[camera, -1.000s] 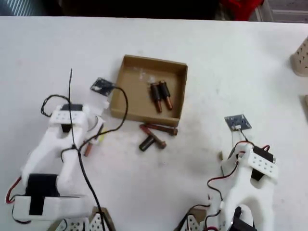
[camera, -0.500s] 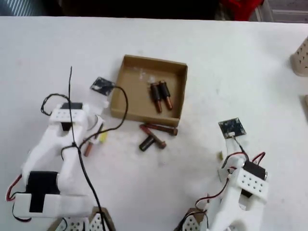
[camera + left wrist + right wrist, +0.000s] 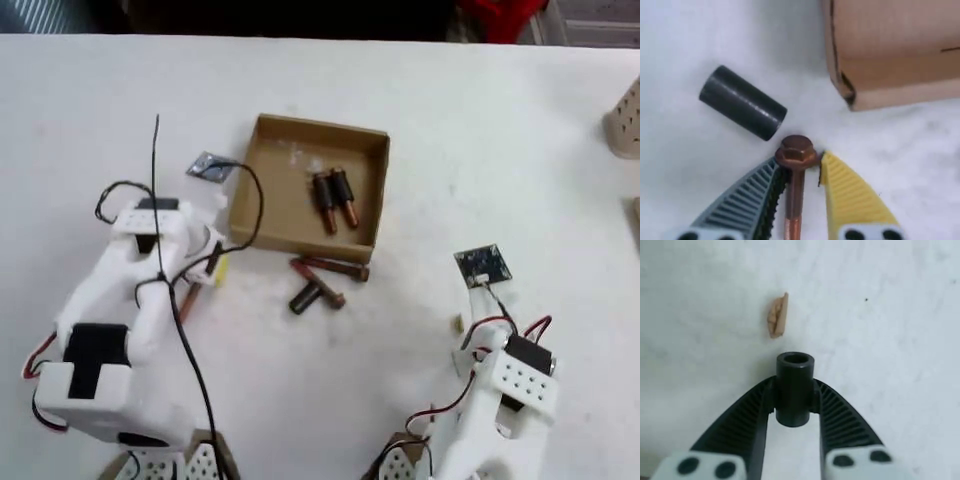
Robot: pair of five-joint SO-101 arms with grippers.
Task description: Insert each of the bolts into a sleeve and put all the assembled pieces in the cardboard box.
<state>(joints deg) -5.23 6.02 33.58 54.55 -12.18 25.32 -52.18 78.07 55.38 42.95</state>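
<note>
My left tool (image 3: pixel 801 161) pinched a bolt (image 3: pixel 795 150), its head pointing out in front. My right tool (image 3: pixel 793 385) hugged a sleeve (image 3: pixel 794 405), hole facing away. They sat well apart, left and lower right on the table (image 3: pixel 450 120).

The coppery metal bolt (image 3: pixel 795 154) is gleaming smoothly, the black sleeve (image 3: pixel 794 390) is looking matt, and the cardboard box (image 3: pixel 290 238) is showing rough brown paper.

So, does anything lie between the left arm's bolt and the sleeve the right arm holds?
Yes. Two other bolts and a loose black sleeve lie on the table between the bolt and the sleeve, just outside the cardboard box. A raised path looks clear.
</note>
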